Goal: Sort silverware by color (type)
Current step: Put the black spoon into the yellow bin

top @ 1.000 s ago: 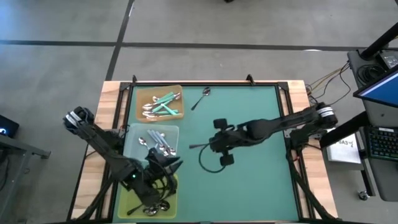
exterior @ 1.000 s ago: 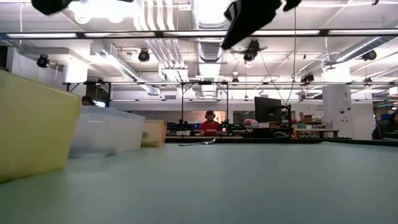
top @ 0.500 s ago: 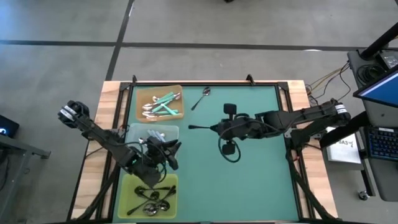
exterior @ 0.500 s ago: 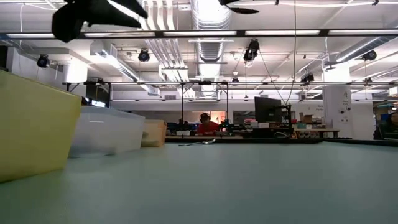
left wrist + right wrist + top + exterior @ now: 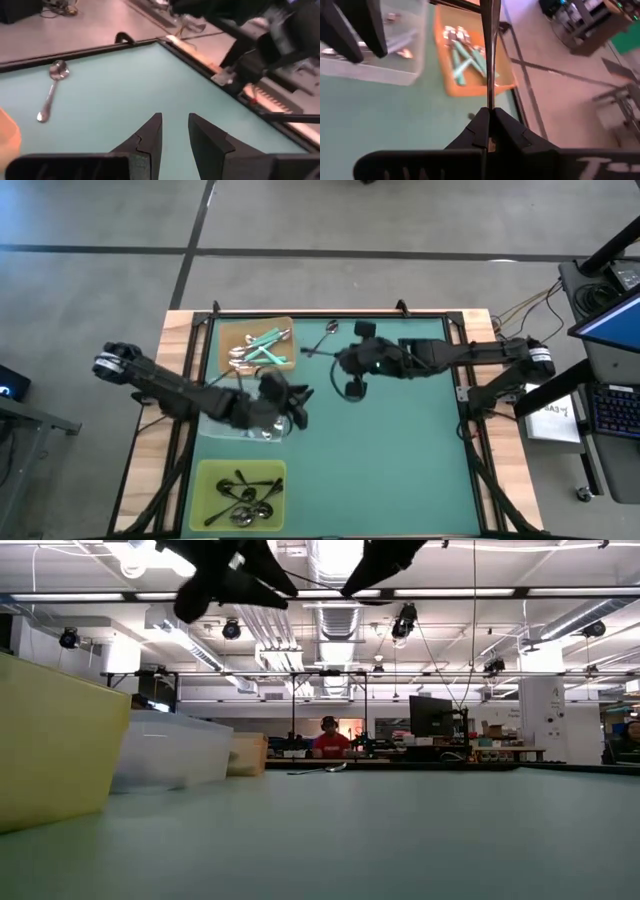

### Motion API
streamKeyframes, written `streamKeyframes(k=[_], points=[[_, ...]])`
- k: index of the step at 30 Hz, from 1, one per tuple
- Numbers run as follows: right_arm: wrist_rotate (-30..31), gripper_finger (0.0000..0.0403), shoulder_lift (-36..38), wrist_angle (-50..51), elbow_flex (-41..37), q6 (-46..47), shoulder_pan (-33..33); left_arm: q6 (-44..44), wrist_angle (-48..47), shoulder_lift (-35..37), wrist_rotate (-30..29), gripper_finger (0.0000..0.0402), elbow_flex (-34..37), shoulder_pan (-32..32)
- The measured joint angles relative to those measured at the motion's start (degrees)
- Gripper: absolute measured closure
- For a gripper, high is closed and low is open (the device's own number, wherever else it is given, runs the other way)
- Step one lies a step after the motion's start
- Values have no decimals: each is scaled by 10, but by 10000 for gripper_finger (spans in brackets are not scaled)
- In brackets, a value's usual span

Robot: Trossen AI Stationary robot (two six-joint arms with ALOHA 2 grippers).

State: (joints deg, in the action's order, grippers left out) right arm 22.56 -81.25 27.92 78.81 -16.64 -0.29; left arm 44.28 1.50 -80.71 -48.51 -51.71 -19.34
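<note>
As held level, black-handled spoon (image 5: 318,352) in clenched right claw (image 5: 340,358), pointing toward the orange tray (image 5: 228,360).

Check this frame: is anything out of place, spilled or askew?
One spoon lies loose on the green mat beside the orange tray, outside every tray. The right gripper is shut on a black-handled spoon, which it holds in the air near it. The left gripper hangs empty. Nothing looks spilled or damaged.
</note>
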Motion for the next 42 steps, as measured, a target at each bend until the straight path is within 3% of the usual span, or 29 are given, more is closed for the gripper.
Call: streamKeyframes(k=[7,10,13,18,23,28,34,42], points=[[0,394,0,1,0,29,-61,-133,9,83,142,324,35,135],[0,394,0,1,0,47,-80,-152,11,117,220,324,66,191],[-1,394,-4,0,0,73,-96,-172,60,144,256,324,107,234],[0,394,-38,-54,1,129,-110,-236,246,154,270,324,180,297],[-5,394,-87,-139,3,107,-107,-239,404,124,270,324,217,338],[-5,394,-119,-147,26,106,-107,-252,417,112,274,326,218,345],[-5,394,-126,-150,51,100,-107,-236,419,122,343,326,211,344],[-5,394,-126,-150,76,92,-105,-245,417,122,346,296,203,345]])
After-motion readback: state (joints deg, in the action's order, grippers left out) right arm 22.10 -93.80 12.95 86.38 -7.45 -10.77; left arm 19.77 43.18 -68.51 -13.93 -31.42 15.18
